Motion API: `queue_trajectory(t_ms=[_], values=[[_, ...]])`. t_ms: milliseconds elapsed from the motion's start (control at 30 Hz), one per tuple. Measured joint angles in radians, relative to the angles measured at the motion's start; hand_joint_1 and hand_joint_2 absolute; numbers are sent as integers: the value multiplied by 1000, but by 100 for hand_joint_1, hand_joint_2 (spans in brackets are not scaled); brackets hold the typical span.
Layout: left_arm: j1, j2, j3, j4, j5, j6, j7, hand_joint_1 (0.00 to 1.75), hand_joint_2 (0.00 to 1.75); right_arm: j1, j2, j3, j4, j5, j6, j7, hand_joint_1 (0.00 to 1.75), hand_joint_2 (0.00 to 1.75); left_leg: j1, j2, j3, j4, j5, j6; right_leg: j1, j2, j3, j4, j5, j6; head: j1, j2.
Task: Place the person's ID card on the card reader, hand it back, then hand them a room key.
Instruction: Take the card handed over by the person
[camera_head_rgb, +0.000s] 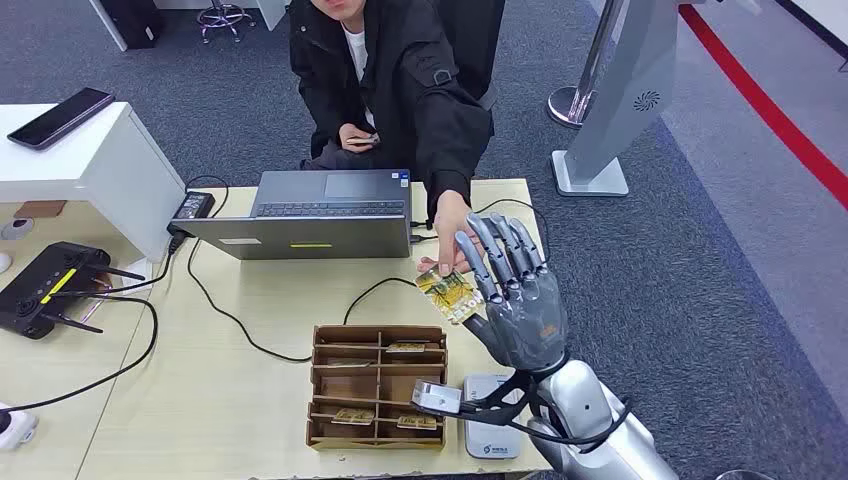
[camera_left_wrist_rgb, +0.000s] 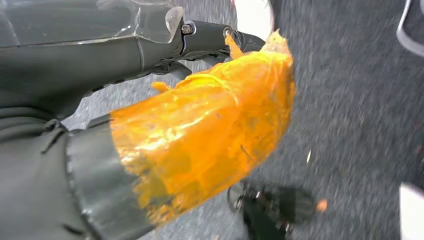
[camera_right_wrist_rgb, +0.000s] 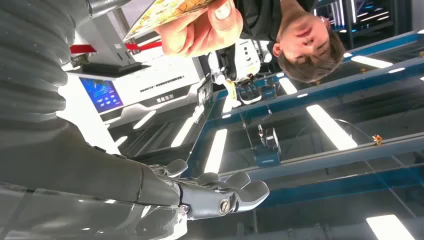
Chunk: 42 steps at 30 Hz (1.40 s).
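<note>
Right hand (camera_head_rgb: 515, 300) stood raised over the counter (camera_head_rgb: 250, 330) in the head view, fingers straight and spread wide, with no plain grip on anything. Just beside its thumb side lay the card (camera_head_rgb: 450, 295), pinched in the person's hand (camera_head_rgb: 447, 232), which reached in from beyond the fingertips. Whether the thumb touched the card could not be told. Below the wrist sat the reader (camera_head_rgb: 490, 428), and next to that, on the hand's thumb side, the box (camera_head_rgb: 378, 385) of key cards.

From the left wrist, the left hand (camera_left_wrist_rgb: 190, 100) hung over carpet, part of it wrapped in orange tape; its fingers were too hidden to say whether they were spread or curled.

From the right wrist, the fingers (camera_right_wrist_rgb: 235, 192) were apart and held nothing, while the person's thumb pressed on the card (camera_right_wrist_rgb: 165, 12) well off to the hand's thumb side.

The likely failure was a mistimed exchange. If the person let go before the hand closed, the card would probably drop to the counter, or slide past its edge to the floor. A late or broad closing could also catch the person's fingers instead of the card, since they covered one edge of it.
</note>
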Motion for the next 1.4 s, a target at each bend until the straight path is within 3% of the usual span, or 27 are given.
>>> queue_trajectory(t_ms=[267, 533, 600, 700, 733, 833, 867, 1000, 1400], values=[[36, 13, 0, 0, 0, -181, 42, 0, 0, -39, -4, 15, 13, -5, 2, 16, 0, 175, 0, 0, 0, 0, 0, 0, 0, 0, 0, 0, 0, 0, 0, 0], [111, 36, 5, -25, -13, -429, 63, 0, 0, -70, -36, 35, 26, -63, 0, -2, 0, 175, 0, 0, 0, 0, 0, 0, 0, 0, 0, 0, 0, 0, 0, 0], [132, 30, 16, -65, -30, -532, 77, 0, 0, -78, -42, 40, 31, -79, -2, -7, 0, 175, 0, 0, 0, 0, 0, 0, 0, 0, 0, 0, 0, 0, 0, 0], [168, -20, 56, -227, -83, -783, 96, 0, 0, -93, -51, 49, 40, -104, -4, -19, 3, 175, 0, 0, 0, 0, 0, 0, 0, 0, 0, 0, 0, 0, 0, 0], [179, -45, 76, -299, -103, -851, 96, 0, 0, -97, -54, 52, 44, -111, -5, -22, 20, 175, 0, 0, 0, 0, 0, 0, 0, 0, 0, 0, 0, 0, 0, 0], [199, -102, 132, -464, -153, -947, 88, 0, 0, -107, -60, 59, 55, -126, -8, -29, 121, 175, 0, 0, 0, 0, 0, 0, 0, 0, 0, 0, 0, 0, 0, 0], [202, -116, 147, -498, -165, -954, 83, 0, 0, -108, -61, 61, 57, -130, -9, -32, 142, 175, 0, 0, 0, 0, 0, 0, 0, 0, 0, 0, 0, 0, 0, 0], [203, -151, 203, -603, -207, -961, 64, 0, 0, -113, -65, 69, 67, -142, -14, -40, 156, 175, 0, 0, 0, 0, 0, 0, 0, 0, 0, 0, 0, 0, 0, 0], [197, -188, 276, -696, -257, -965, 36, 0, 0, -115, -70, 80, 76, -148, -21, -44, 164, 175, 0, 0, 0, 0, 0, 0, 0, 0, 0, 0, 0, 0, 0, 0]])
